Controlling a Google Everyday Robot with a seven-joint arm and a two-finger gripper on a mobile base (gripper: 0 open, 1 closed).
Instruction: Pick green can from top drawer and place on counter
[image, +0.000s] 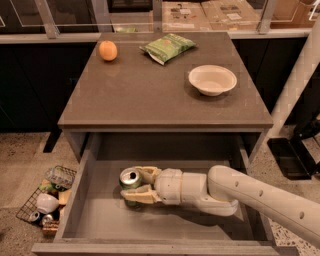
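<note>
The green can (130, 180) stands upright in the open top drawer (165, 225), left of its middle, silver top showing. My gripper (134, 185) reaches in from the right, low over the drawer floor. Its two cream fingers (142, 173) sit on either side of the can, closing on it. The counter (150, 95) lies above and behind the drawer.
On the counter are an orange fruit (108, 50) at the back left, a flat green snack bag (167, 47) at the back middle and a white bowl (212, 80) at the right. A wire basket of trash (47, 200) sits on the floor left of the drawer.
</note>
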